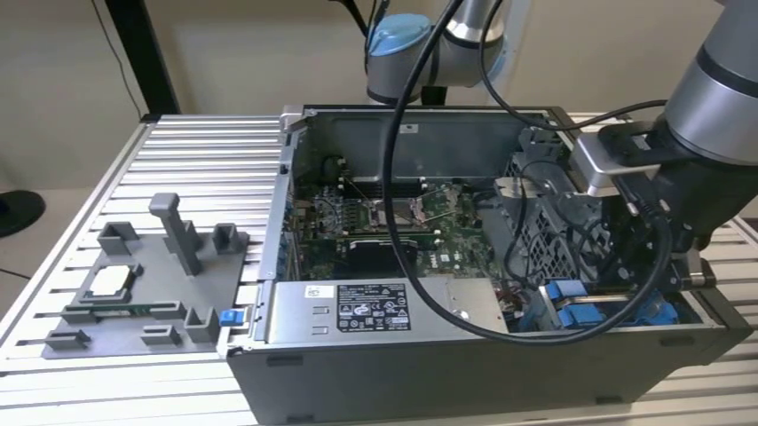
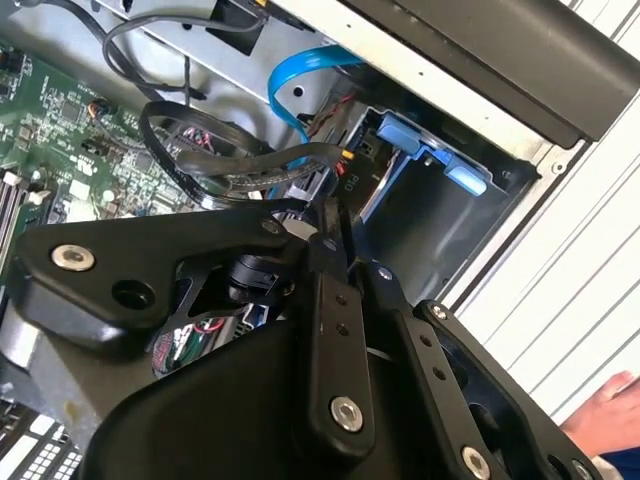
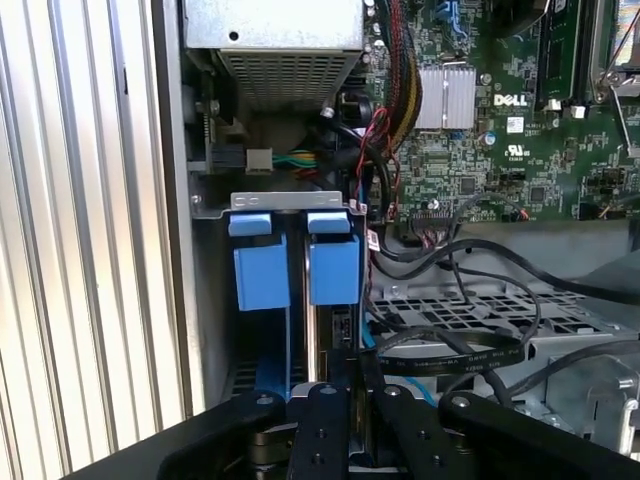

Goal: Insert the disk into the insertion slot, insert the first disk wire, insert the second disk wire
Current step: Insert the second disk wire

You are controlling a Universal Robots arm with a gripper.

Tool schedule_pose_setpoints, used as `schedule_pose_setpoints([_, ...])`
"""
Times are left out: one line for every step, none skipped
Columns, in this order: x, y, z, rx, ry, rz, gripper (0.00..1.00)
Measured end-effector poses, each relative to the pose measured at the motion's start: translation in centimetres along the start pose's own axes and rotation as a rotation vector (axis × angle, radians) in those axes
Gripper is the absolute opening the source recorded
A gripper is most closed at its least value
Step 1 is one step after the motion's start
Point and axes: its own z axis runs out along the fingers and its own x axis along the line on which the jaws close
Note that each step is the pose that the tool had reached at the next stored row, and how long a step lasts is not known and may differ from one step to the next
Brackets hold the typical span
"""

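The disk sits in the insertion slot (image 3: 290,203) at the case's front corner; its blue carrier (image 3: 333,265) shows two tabs, also seen in the exterior view (image 1: 566,295) and the second wrist view (image 2: 432,148). My gripper (image 2: 332,215) hangs just above the bay, shut on the black connector (image 2: 345,180) of a flat black disk wire (image 2: 230,160). In the first wrist view the gripper (image 3: 345,385) is over the carrier's near end, and the wire (image 3: 450,355) loops off beside it. A blue wire (image 2: 300,90) curves past the bay.
The open computer case (image 1: 474,364) lies on a slatted table, with the motherboard (image 1: 379,222) and the grey labelled power-supply box (image 1: 355,311) inside. A grey fixture plate (image 1: 130,293) lies on the exterior view's left. A person's hand (image 2: 610,410) is by the case's outer side.
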Motion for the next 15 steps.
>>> schedule_pose_setpoints([0.0,0.0,0.01,0.0,-0.0003,0.0,0.0])
schedule_pose_setpoints([0.0,0.0,0.0,0.0,-0.0003,0.0,0.0])
schedule_pose_setpoints([0.01,0.0,-0.02,0.0,0.0,0.0,0.0])
schedule_pose_setpoints([0.01,0.0,-0.01,0.0,0.0001,0.0,0.0])
schedule_pose_setpoints([0.01,0.0,0.01,0.0,0.0005,0.0,0.0])
schedule_pose_setpoints([0.02,0.01,0.11,0.0,0.0002,0.0,0.0])
schedule_pose_setpoints([0.03,0.02,0.22,0.0,0.0008,0.0,0.0])
schedule_pose_setpoints([0.05,0.03,0.35,0.0001,0.0013,0.0,0.0])
schedule_pose_setpoints([0.06,0.05,0.51,0.0,0.002,0.0,0.0])
schedule_pose_setpoints([0.08,0.07,0.66,0.0,0.0023,0.0,0.0])
schedule_pose_setpoints([0.1,0.08,0.83,0.0001,0.0022,0.0,0.0])
schedule_pose_setpoints([0.1,0.09,0.96,0.0001,0.0017,0.0,0.0])
schedule_pose_setpoints([0.09,0.11,1.01,-0.0004,0.0006,0.0,0.0])
schedule_pose_setpoints([0.1,0.11,1.09,-0.0001,-0.001,0.0,1.0])
schedule_pose_setpoints([0.1,0.1,1.04,0.0,-0.0003,0.0,1.0])
